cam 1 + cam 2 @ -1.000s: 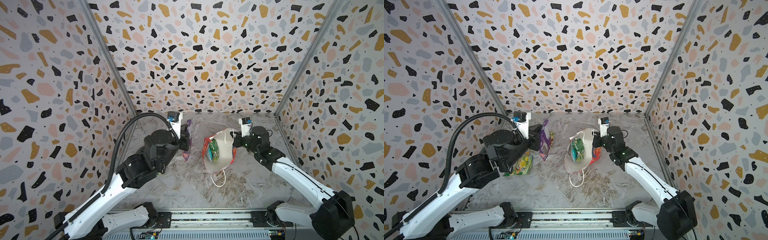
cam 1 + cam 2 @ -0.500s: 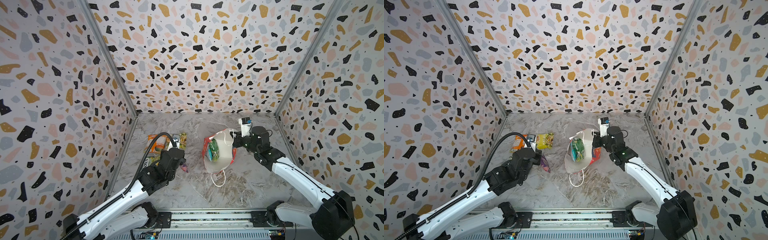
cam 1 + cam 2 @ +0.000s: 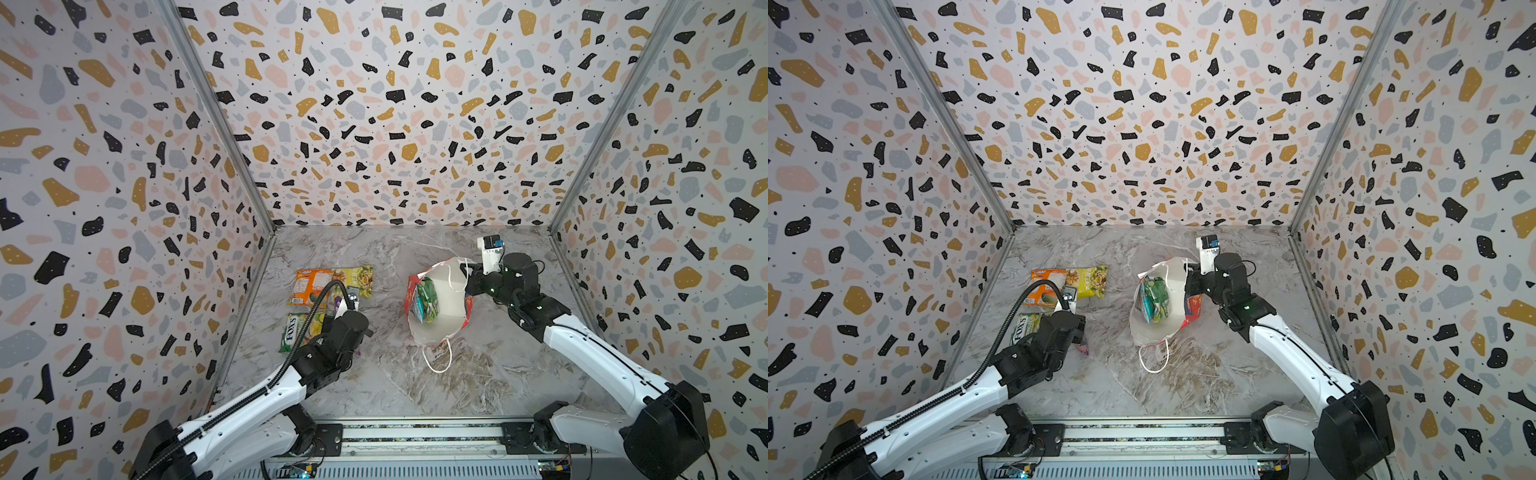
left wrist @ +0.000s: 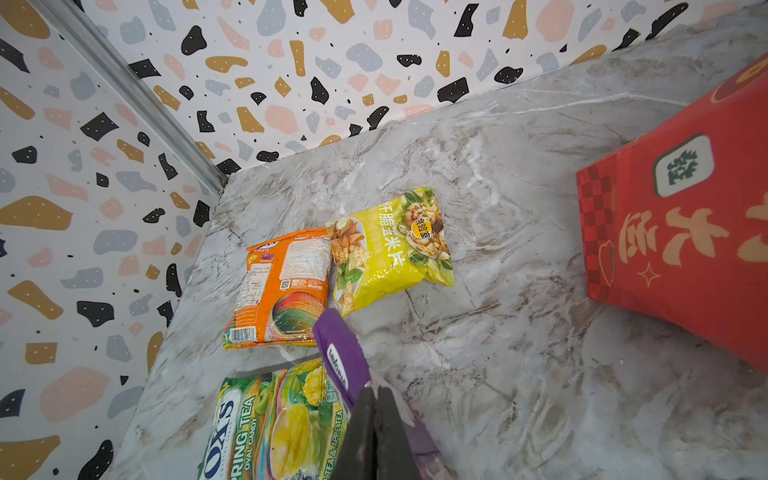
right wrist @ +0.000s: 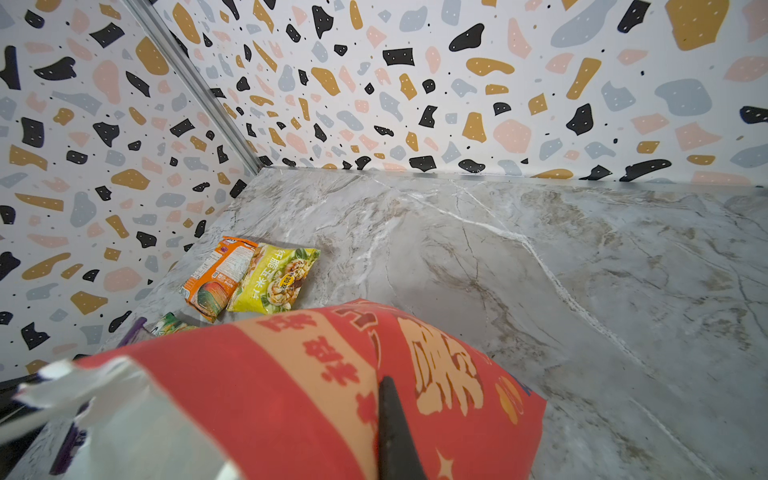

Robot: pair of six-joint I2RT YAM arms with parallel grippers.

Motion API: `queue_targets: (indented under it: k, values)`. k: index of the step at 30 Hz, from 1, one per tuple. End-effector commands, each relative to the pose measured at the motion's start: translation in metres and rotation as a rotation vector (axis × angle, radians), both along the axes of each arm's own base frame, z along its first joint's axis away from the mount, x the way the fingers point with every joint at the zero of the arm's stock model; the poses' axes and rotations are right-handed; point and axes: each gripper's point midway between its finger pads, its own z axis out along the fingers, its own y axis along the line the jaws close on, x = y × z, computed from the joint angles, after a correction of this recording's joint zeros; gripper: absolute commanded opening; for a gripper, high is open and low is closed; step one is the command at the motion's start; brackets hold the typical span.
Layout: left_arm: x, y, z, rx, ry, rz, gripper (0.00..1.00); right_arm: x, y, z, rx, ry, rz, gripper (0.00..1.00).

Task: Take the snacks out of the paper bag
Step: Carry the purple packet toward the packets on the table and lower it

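Moved: left tool (image 4: 376,395) down, clamped on purple packet (image 4: 337,349); right tool (image 5: 385,384) pinching paper bag (image 3: 451,291) rim. Next: release, fetch green packets (image 3: 428,297).

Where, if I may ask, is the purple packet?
Left wrist view: the purple packet is pinched in the left gripper, on the left side, beside the FOX'S packet.

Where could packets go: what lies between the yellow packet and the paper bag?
Bare table only, between yellow packet and paper bag; both top views show it.
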Motion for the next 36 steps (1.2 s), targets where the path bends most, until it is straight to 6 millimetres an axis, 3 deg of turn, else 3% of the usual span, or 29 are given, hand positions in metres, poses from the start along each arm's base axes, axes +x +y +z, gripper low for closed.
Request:
queue_targets:
  k: [1, 13, 20, 36]
  values:
    - [0.011, -0.011, 0.014, -0.013, -0.066, -0.032, 0.00, 0.002, 0.002, 0.030, 0.064, -0.083, 0.006, 0.00]
    - [0.028, -0.039, -0.005, 0.033, 0.008, -0.099, 0.02, 0.002, 0.000, 0.030, 0.061, -0.084, 0.000, 0.00]
    - [0.036, -0.049, -0.005, 0.040, 0.007, -0.120, 0.24, 0.002, -0.001, 0.030, 0.062, -0.086, -0.003, 0.00]
    - [0.055, -0.091, -0.030, 0.027, 0.063, -0.228, 0.33, 0.003, -0.003, 0.032, 0.072, -0.087, -0.004, 0.00]
